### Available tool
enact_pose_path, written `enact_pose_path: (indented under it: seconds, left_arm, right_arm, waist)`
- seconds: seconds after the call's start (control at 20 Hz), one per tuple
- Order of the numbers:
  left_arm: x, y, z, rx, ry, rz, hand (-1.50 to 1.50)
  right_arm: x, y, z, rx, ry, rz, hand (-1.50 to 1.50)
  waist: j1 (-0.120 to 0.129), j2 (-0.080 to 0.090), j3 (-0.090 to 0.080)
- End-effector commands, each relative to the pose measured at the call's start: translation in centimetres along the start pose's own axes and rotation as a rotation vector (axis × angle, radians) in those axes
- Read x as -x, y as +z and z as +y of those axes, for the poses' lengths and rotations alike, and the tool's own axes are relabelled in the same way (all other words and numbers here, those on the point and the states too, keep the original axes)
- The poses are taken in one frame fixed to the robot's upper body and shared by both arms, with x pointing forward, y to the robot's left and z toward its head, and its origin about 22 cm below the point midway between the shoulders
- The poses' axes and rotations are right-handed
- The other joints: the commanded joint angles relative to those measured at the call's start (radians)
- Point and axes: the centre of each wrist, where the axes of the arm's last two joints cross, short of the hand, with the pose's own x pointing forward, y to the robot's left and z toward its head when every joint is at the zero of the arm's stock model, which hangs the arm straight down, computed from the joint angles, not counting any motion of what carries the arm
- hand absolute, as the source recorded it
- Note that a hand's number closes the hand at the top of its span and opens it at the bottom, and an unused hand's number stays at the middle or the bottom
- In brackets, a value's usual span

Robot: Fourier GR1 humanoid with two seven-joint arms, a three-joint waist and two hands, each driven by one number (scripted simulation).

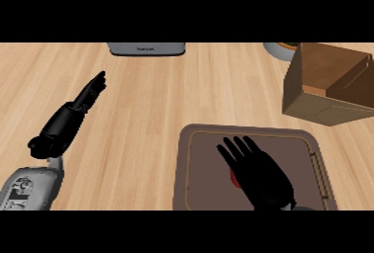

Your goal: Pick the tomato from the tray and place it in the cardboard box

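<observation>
Tomato (233, 178) is on the tray, mostly hidden: I only see a red sliver at the left edge of my right hand, near the tray's lower middle. Going big to small: wooden counter (146, 128) fills the view. Brown tray (197, 163) sits lower right, running down to the view's bottom edge. Cardboard box (325, 89) is upper right, flaps open, apart from the tray and beyond its far right corner. Right hand (259, 178) hovers over the tray with fingers straight and spread, pointing away from me, covering the tomato; I can't tell if it touches it, no curl around it. Left forearm and left hand (84, 99) lie on the left over bare counter, fingers straight, angled up and to the right, holding nothing. Grey appliance (146, 48) at the top edge, centre. Small grey bowl-like thing (281, 49) peeks out behind the box, contents unclear.
</observation>
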Motion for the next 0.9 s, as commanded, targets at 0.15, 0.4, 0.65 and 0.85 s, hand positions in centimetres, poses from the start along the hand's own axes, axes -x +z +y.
enact_pose_path:
  seconds: [0.15,0.4,0.65,0.85]
  left_arm:
    - [0.2,0.4,-0.1,-0.001,-0.006,-0.009,0.00]
    - [0.9,-0.8,0.9,0.016,-0.001,0.010,0.00]
    - [0.1,-1.1,0.3,-0.008,-0.005,-0.009,0.00]
    - [1.6,0.6,0.2,0.012,0.009,-0.006,0.00]
  right_arm:
    - [1.3,-1.2,2.7,-0.011,0.041,0.059,-1.50]
    - [0.2,-2.6,1.9,-0.034,-0.002,0.042,-1.50]
    - [2.1,-3.3,4.7,-0.024,0.044,-0.055,1.50]
    - [3.5,-3.0,4.9,0.062,0.098,-0.136,1.50]
  waist:
    - [0.000,0.000,0.000]
    - [-0.001,0.000,0.000]
    - [0.000,0.001,0.000]
    - [-0.001,0.001,0.000]
